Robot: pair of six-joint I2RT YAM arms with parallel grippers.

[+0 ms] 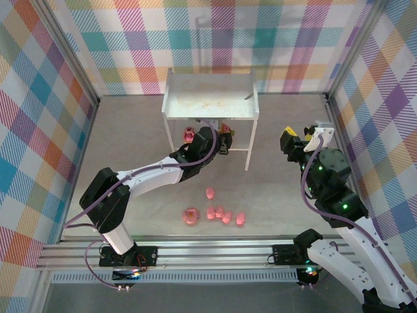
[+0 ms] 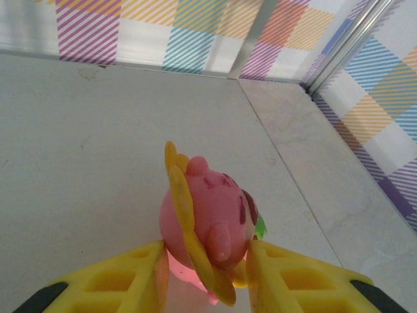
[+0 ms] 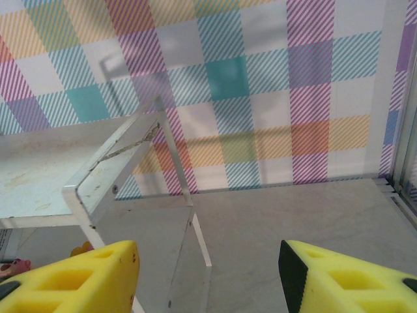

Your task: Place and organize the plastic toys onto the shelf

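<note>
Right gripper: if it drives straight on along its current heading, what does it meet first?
Probably the shelf leg, which stands almost on the midline ahead of the open right gripper; depth is unclear. If it clears that leg, only bare table, then the plaid back wall.

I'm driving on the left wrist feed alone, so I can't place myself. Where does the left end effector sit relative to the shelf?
Observer: From the top view, the left end effector, with its yellow-petalled toy, is at the front edge of the shelf, reaching beneath its top tier.
Operator: Anything under there?
Observer: A pink-red figure stands under the top tier, left of your end effector.
Operator: What's on the table?
Observer: Five pink pigs and a pink donut, clustered in front of the shelf.
</note>
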